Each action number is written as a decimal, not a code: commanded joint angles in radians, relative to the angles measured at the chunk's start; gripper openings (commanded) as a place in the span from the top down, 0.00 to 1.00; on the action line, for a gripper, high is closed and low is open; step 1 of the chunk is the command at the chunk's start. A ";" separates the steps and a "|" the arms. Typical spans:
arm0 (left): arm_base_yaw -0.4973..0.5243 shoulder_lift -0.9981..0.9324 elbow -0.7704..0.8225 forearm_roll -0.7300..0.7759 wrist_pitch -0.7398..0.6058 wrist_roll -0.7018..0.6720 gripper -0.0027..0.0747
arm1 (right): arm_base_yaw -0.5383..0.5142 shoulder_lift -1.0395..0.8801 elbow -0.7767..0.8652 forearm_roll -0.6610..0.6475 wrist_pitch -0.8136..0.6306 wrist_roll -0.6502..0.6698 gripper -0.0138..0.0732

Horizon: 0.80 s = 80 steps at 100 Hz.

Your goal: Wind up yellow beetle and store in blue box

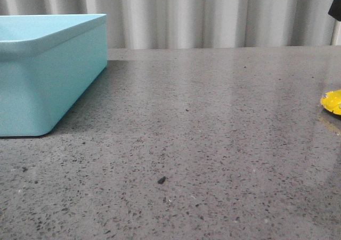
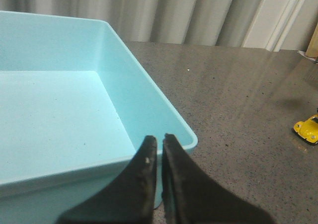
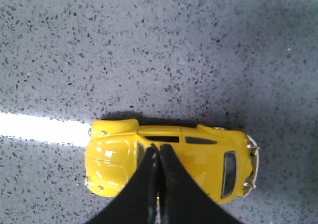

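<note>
Right gripper shut tight, right over yellow beetle on table. Left gripper shut too, above blue box rim.

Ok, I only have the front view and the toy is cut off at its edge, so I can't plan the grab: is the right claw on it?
Observer: No. The right claw is shut over the roof of the small glossy yellow plastic beetle car, gripping nothing.
Operator: And the large light blue plastic box?
Observer: Its inside is empty.
Operator: Left claw?
Observer: Shut, by one corner of the box.
</note>
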State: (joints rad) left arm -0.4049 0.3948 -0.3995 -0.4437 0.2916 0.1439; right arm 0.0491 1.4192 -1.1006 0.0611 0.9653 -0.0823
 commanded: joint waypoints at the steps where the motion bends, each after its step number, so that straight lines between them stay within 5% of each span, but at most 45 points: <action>1: 0.000 0.014 -0.037 -0.016 -0.076 0.001 0.99 | -0.006 -0.005 -0.006 -0.003 0.014 -0.005 0.90; 80: 0.000 0.014 -0.037 -0.016 -0.076 0.002 0.99 | -0.022 -0.005 -0.006 -0.086 0.063 -0.008 0.90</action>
State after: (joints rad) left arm -0.4049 0.3948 -0.3995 -0.4437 0.2916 0.1446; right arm 0.0469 1.4213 -1.1006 0.0249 0.9731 -0.0840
